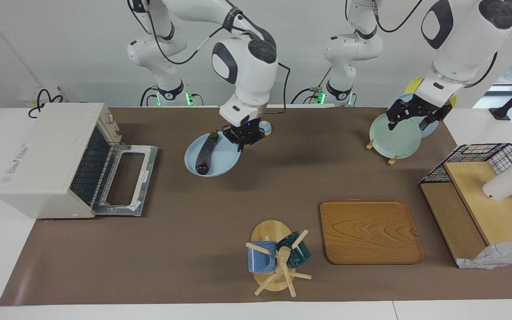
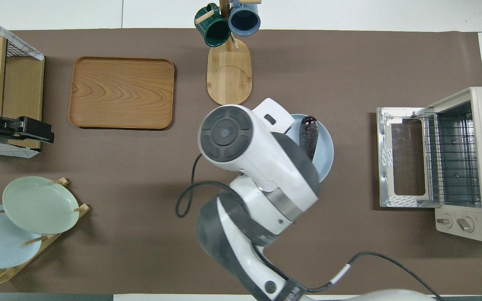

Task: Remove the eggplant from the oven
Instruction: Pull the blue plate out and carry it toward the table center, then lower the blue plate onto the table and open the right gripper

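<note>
Gripping the rim of the pale blue plate [image 1: 220,156], the right tool [image 1: 243,135] carries the eggplant [image 1: 204,155] lying on it, clear of the open oven [image 1: 47,155], above mid-table [image 1: 194,222]; the left tool [image 1: 411,115] waits open by the wooden shelf box.

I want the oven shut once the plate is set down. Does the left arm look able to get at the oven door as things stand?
Probably not: the left gripper hangs by the wooden shelf box at its own end, while the oven door lies open at the right arm's end.
</note>
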You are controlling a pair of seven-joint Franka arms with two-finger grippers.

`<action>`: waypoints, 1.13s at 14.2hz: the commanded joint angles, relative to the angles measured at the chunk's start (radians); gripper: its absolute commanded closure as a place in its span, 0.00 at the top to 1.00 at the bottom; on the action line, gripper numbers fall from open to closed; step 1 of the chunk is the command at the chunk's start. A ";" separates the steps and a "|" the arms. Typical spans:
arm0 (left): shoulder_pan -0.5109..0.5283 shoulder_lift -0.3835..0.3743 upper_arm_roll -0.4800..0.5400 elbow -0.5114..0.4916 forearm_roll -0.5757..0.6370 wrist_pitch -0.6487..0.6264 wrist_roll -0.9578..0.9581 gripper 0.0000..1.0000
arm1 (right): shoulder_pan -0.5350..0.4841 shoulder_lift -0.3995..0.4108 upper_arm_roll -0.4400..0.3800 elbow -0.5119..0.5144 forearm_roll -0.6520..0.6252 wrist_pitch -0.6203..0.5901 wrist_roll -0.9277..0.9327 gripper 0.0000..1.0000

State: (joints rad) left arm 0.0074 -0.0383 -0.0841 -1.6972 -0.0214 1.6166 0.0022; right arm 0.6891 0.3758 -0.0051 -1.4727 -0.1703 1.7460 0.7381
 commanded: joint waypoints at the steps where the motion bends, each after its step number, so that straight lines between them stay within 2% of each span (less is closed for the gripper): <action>1: 0.016 -0.011 -0.005 -0.010 0.020 0.008 -0.001 1.00 | 0.055 0.230 0.000 0.288 0.006 -0.071 0.124 0.00; 4: 0.020 -0.009 -0.005 -0.010 0.020 0.017 -0.001 1.00 | 0.101 0.279 0.019 0.307 0.009 -0.010 0.223 0.00; 6: 0.031 -0.009 -0.005 -0.010 0.020 0.029 0.002 1.00 | 0.135 0.336 0.025 0.302 0.011 0.067 0.353 0.00; 9: 0.031 -0.008 -0.005 -0.010 0.020 0.043 0.004 1.00 | 0.193 0.438 0.019 0.308 -0.002 0.119 0.376 0.00; 13: 0.031 -0.006 -0.005 -0.010 0.020 0.062 0.005 1.00 | 0.184 0.440 0.019 0.301 -0.002 0.159 0.374 0.00; 14: 0.031 -0.006 -0.005 -0.010 0.020 0.065 0.004 1.00 | 0.172 0.439 0.019 0.298 0.006 0.184 0.373 0.03; 15: 0.031 -0.006 -0.005 -0.010 0.020 0.069 0.002 1.00 | 0.144 0.428 0.020 0.296 0.012 0.207 0.373 0.15; 16: 0.029 -0.005 -0.006 -0.010 0.020 0.072 -0.001 1.00 | 0.135 0.419 0.023 0.295 0.014 0.210 0.370 0.23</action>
State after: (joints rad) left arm 0.0229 -0.0383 -0.0790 -1.6972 -0.0209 1.6646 0.0020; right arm 0.8612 0.7974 0.0066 -1.1871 -0.1750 1.9268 1.1016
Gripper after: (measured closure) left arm 0.000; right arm 0.921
